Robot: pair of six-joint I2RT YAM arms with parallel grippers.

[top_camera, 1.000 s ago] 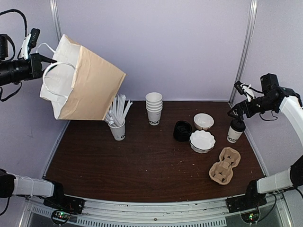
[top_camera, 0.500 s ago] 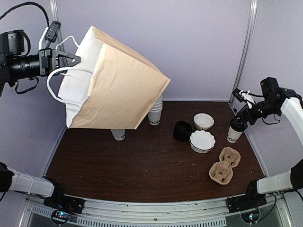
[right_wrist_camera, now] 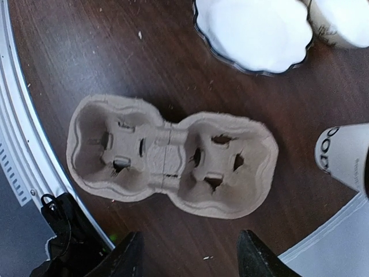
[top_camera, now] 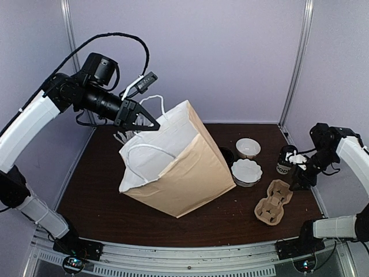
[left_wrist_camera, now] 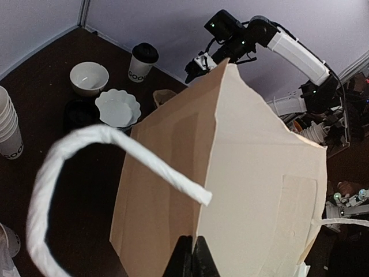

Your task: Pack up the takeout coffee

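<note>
Swinging the paper bag [top_camera: 184,173] lower, left jaws pinch its rim; right jaws gape above carrier [right_wrist_camera: 173,156]

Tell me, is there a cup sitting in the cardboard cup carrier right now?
No, both wells of the cardboard cup carrier are empty; the white coffee cup stands beside it, not in it.

— How many bags?
— One paper bag [top_camera: 184,173].
— Cups?
— One lidded coffee cup [left_wrist_camera: 140,62], one cup holding white sticks, plus one nested stack of white cups [left_wrist_camera: 8,135]. I cannot tell how many are in it.
— Bowls?
— Two: one plain bowl [left_wrist_camera: 89,78] and one scalloped bowl [left_wrist_camera: 117,107].
— Anything else?
— One cardboard carrier [right_wrist_camera: 170,156] with two wells, and one black round container [left_wrist_camera: 78,117].
</note>
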